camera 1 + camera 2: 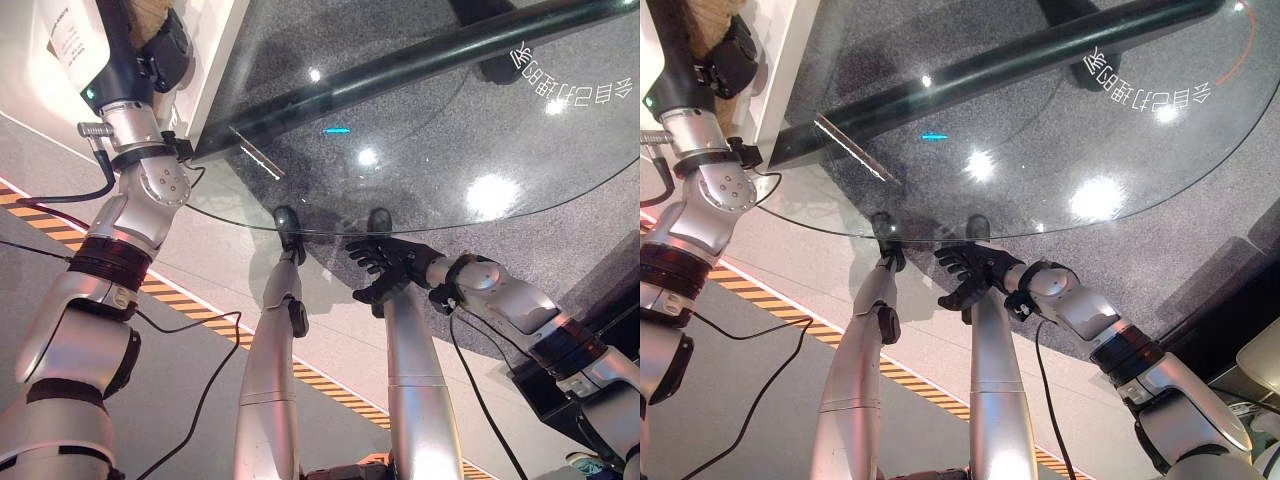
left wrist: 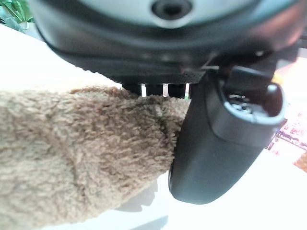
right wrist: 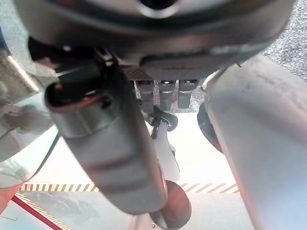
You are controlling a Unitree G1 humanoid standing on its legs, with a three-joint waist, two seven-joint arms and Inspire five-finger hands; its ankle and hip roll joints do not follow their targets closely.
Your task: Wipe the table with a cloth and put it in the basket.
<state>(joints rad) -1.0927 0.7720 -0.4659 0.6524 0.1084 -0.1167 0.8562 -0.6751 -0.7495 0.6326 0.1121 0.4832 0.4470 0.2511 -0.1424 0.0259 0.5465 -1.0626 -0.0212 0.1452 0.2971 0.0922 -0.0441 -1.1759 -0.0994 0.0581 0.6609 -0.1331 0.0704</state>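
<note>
1. Brown fleecy cloth [image 2: 72,153] is sitting in the left hand [image 2: 225,139], with the thumb pressing against its side and the fingers curling over it.
2. Seen from the head, that left hand [image 1: 155,50] is reaching up to the far left corner, where a tuft of the cloth [image 1: 150,15] is poking out above it, over a white surface [image 1: 215,60].
3. Round glass table [image 1: 470,150] is lying ahead of the robot, its curved rim running just beyond the right hand.
4. Right hand [image 1: 385,265] is hovering low near that rim, fingers spread apart and holding nothing.
5. Through the glass a dark speckled floor [image 1: 1160,200] and a black bar [image 1: 420,65] are showing.
6. Yellow-and-black striped tape [image 1: 180,300] is running across the pale floor below.
</note>
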